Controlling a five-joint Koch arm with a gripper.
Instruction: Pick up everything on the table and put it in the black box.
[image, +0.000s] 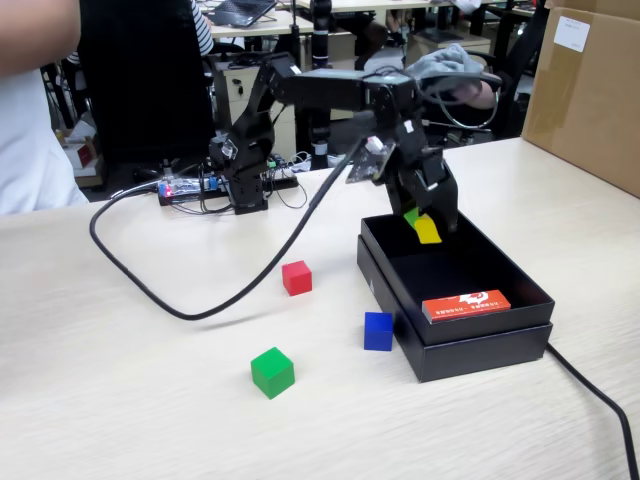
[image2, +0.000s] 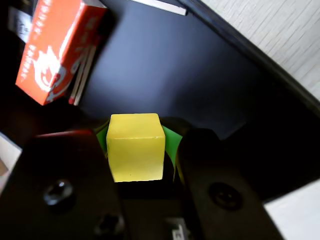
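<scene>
Wrist view shows the pincer clamped on the yellow cube, hanging above the black box floor, matchbox at ten o'clock; likely light, rigid, smooth; flat opposite faces suit gripping.

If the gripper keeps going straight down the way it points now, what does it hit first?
Probably the bare floor of the black box; the gripper, shut on the yellow cube, points into it, clear of the orange matchbox.
</scene>
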